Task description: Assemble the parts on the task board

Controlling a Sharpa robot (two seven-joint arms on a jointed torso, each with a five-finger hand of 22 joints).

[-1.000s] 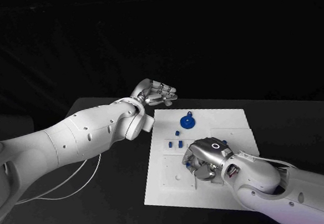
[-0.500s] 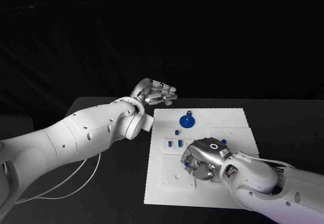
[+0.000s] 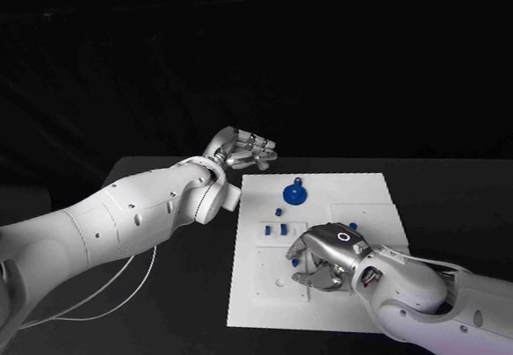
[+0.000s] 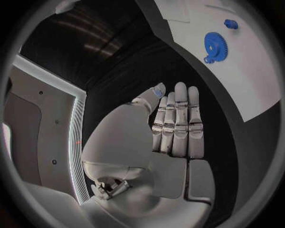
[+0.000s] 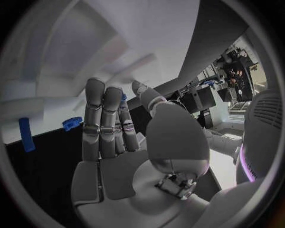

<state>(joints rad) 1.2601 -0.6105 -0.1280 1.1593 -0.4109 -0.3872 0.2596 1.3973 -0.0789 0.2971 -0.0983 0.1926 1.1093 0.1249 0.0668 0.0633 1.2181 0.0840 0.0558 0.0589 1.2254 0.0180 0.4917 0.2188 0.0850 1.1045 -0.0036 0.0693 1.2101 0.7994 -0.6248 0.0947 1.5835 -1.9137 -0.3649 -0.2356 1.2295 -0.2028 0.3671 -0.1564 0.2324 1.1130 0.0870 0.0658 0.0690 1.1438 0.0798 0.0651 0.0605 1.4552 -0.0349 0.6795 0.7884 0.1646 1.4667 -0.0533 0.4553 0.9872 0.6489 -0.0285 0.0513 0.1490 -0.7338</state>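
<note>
While the silver left hand [image 3: 243, 150] hovered empty, fingers straight, beyond the white plastic task board [image 3: 348, 192], the right hand [image 3: 327, 256] curled over it — its grasp hidden — near a round blue gear [image 3: 295, 193].

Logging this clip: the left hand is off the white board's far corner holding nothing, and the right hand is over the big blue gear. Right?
Partly. The left hand is off the white board holding nothing, but in the head view the right hand is over the board's near middle; the big blue gear lies uncovered farther back.

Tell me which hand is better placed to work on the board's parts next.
Right, probably. The right hand is over the task board, among the small blue parts; the left hand hangs empty beyond the board's far corner.
</note>
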